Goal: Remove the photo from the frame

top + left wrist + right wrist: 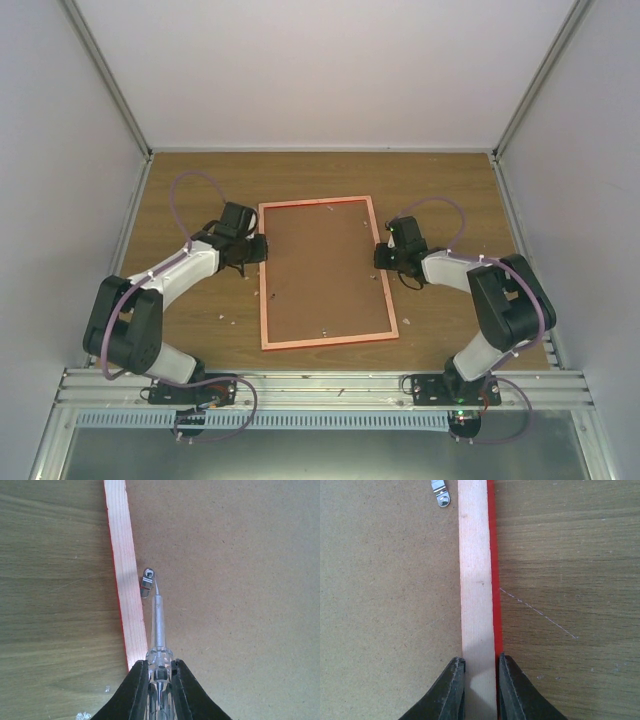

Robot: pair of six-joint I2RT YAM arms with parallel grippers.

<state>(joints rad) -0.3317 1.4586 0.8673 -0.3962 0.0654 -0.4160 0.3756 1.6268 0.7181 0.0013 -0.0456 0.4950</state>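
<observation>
Underneath everything, the wooden table (450,190) carries the frame (330,341), which lies face down at its middle with the brown board back (320,270) turned up. The photo is not visible; I judge it sits under that board, pressed against the front.

The right gripper (481,662) is clenched on the frame's right rail, one finger on the pale wood's inner edge and one on the red outer edge. The left gripper (159,666) sits at the left rail, closed on a clear-handled tool (158,625) whose thin tip rests just beside a small turn clip (147,581) at the board's edge.

The frame looks light and stiff, so it would probably slide unless pinned by a rail, as it is now. The board is likely thin and rigid, best lifted at an edge once the clips are swung off. The print should be light, flexible and easily creased or scratched, so take it by a margin or corner, not across the picture
</observation>
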